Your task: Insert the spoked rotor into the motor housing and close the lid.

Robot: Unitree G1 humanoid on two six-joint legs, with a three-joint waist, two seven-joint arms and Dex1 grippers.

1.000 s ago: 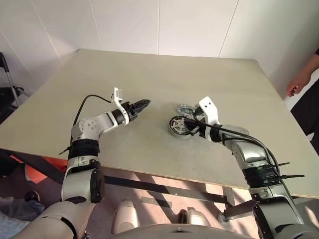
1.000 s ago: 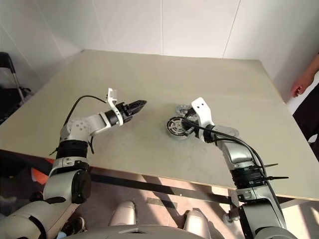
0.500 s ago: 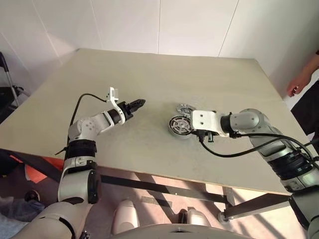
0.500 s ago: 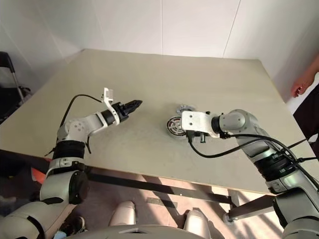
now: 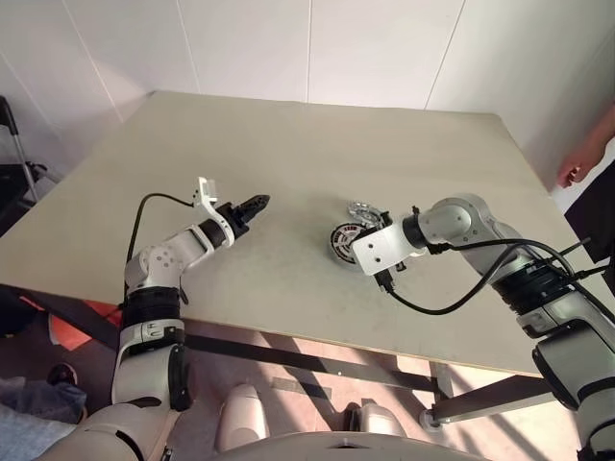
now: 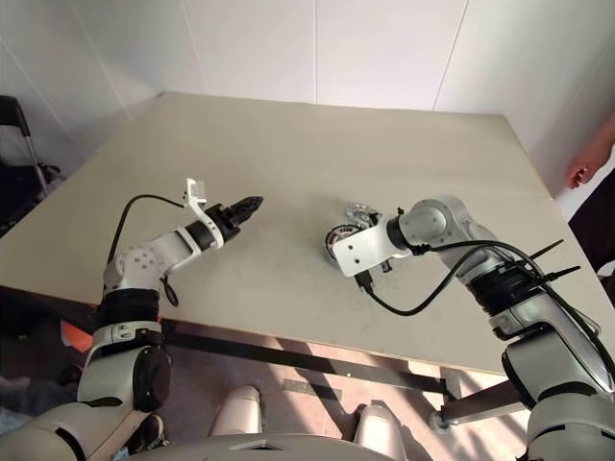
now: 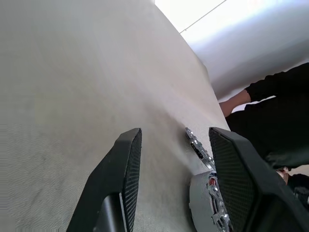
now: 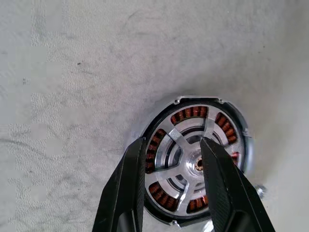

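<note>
Right gripper (image 8: pixel 171 186) open, fingers over motor housing (image 8: pixel 195 164) on table (image 5: pixel 288 173), touching or not unclear. Lid (image 5: pixel 363 207) just behind housing. Left gripper (image 7: pixel 176 181) open, empty, well apart.

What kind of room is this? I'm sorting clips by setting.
Probably a lab or test workshop, not a home: a big bare table against plain white walls, loose motor parts lying on it, and a person standing at its far corner.
</note>
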